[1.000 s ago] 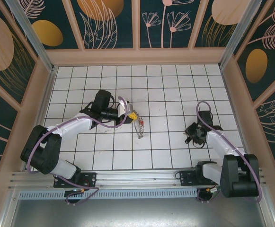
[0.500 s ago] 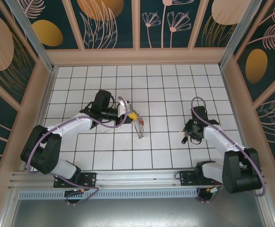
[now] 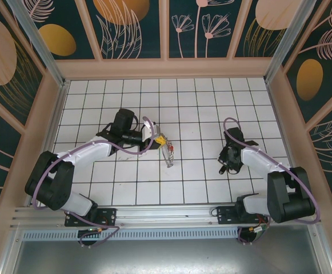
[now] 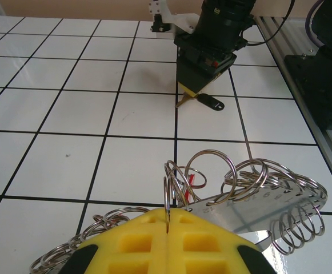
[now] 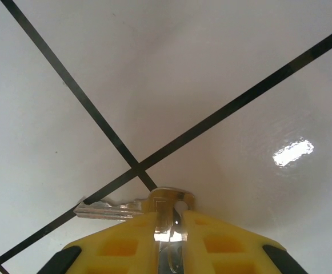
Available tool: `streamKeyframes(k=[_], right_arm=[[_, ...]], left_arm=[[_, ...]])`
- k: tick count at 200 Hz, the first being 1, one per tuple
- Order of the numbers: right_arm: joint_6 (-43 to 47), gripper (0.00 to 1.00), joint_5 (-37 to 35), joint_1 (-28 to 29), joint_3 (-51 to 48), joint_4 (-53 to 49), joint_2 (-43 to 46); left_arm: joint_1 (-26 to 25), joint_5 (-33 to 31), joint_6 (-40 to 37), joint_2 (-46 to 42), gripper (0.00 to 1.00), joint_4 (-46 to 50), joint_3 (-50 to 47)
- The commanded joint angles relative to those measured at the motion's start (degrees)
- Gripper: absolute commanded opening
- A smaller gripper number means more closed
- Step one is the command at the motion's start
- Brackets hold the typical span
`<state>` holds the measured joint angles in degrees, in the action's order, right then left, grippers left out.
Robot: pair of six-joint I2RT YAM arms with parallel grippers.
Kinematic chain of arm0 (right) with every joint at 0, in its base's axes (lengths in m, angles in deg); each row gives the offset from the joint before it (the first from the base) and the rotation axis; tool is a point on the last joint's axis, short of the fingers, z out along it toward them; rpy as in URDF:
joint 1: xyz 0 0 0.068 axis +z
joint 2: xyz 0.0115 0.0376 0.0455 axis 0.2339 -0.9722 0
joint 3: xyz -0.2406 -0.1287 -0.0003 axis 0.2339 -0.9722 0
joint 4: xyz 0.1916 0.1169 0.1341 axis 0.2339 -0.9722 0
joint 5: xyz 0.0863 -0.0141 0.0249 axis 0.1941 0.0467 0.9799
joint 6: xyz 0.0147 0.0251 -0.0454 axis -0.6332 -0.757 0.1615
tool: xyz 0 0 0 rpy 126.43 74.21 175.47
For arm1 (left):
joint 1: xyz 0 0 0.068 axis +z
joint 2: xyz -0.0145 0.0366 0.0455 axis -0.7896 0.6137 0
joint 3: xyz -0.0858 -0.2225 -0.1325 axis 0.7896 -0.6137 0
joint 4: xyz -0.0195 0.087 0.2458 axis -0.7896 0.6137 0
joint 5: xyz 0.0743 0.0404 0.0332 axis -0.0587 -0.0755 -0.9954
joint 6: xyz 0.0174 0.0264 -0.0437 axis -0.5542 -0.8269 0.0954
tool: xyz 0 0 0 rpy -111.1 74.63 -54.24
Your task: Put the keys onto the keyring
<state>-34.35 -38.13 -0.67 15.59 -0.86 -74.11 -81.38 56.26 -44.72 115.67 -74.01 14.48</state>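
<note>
The keyring (image 4: 280, 200) is a bunch of silvery rings strung on a flat metal strip; a thin red piece (image 4: 191, 180) shows among them. My left gripper (image 4: 167, 221) is shut on one upright ring of it. In the top view this gripper (image 3: 161, 140) holds the keyring (image 3: 169, 154) well above the tiles near the centre. My right gripper (image 5: 174, 222) is still part open around the head of a silvery key (image 5: 106, 210), whose shaft points left, low over a tile joint. From above, the right gripper (image 3: 223, 167) points down at the floor right of centre.
In the left wrist view the right gripper (image 4: 184, 101) stands tip-down a few tiles beyond the keyring, with a small dark oblong piece (image 4: 211, 104) lying beside its tip. The aluminium rail (image 4: 326, 103) runs along the right. Patterned walls (image 3: 166, 34) enclose the white tiled floor.
The right arm has swung left and its jaws have narrowed onto the key. The left arm and the keyring have not moved.
</note>
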Motion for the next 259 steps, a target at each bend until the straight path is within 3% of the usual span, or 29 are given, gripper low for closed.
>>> streamKeyframes(k=[1, 33, 137, 259], right_arm=[[0.9, 0.19, -1.5, 0.5, 2.1, -3.1, 0.5], [0.6, 0.22, -1.3, 1.1, 2.4, -3.8, 1.0], [0.2, 0.15, -2.4, 1.6, 3.3, -4.7, 0.1], [0.6, 0.16, -2.3, 1.6, 3.2, -4.8, -1.6]], left_arm=[[-0.2, 2.2, -1.5, -0.6, 0.0, 0.1, 1.7], [-0.2, 2.4, -1.6, -0.4, 0.0, 0.2, 1.9], [-0.2, 2.2, -1.6, -0.1, 0.0, 0.5, 2.1], [-0.1, 2.4, -1.7, 0.6, 0.0, 1.0, 2.5]])
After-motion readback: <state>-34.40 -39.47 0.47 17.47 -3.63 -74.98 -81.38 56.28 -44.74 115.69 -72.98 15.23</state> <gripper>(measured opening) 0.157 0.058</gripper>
